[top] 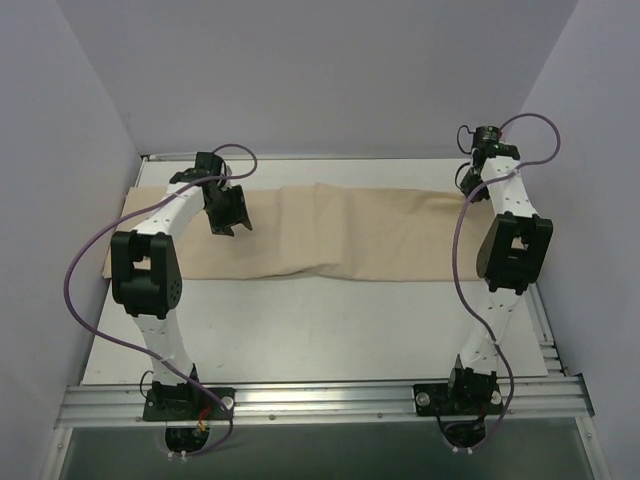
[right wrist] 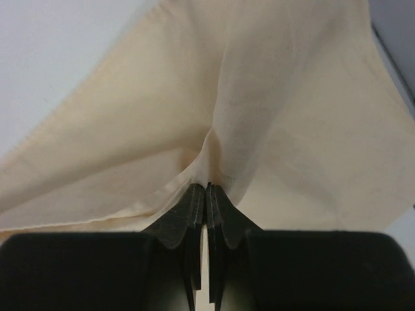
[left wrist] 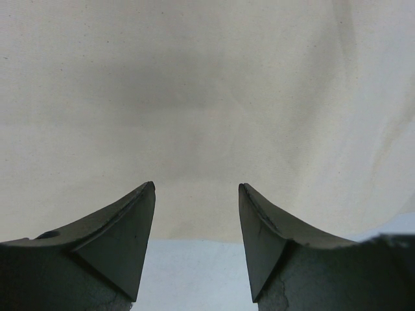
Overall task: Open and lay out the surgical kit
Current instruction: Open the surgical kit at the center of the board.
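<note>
Cloth [right wrist: 272, 97] sits pinched in right jaws; left jaws hang released above it.

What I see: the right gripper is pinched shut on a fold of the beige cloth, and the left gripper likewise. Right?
Not quite. The left gripper is open, jaws apart above the beige cloth, gripping nothing, as the left wrist view shows. The right gripper is indeed pinched shut on a fold of it.
</note>
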Available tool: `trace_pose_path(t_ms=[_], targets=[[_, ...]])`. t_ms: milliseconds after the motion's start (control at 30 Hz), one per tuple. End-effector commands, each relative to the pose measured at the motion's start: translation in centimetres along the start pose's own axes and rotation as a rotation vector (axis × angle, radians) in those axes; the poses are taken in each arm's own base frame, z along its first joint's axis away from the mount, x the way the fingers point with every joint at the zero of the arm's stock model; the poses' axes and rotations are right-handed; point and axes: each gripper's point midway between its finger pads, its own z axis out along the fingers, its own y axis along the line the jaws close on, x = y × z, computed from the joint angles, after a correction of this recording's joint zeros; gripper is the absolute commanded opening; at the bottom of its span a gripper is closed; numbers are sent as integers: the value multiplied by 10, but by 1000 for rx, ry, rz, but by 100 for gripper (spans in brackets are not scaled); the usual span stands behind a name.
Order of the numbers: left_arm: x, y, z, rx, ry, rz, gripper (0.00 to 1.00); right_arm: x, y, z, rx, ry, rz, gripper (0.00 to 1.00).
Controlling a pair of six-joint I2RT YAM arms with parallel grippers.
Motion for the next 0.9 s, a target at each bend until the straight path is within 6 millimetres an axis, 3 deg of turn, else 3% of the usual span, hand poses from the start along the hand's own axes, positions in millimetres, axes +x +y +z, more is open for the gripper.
trace_pose_path(t_ms=[0,67,167,400,600,733,833,867], targets=[[-18,-8,-24,30,-65,19,63,55,-13,-26,24,145,-21,0],[-19,-6,-24,26,-68,21,63,88,-19,-31,23,216,-23,0],[-19,-4,-24,23,-66,15,63,121,-33,-43,24,282,-18,0],[-17,2,-21,11,-55,16,63,152,-53,-53,46,329,-40,6],[-18,4,-20,10,-52,11,63,147,-47,-50,28,316,-32,6],[-19,1,-20,17,-50,7,63,127,-43,-37,34,276,-11,4],[-18,3,-21,10,-50,8,63,87,-36,-24,46,184,15,1],[-16,4,-21,9,-46,8,63,63,-29,-20,38,129,29,1]])
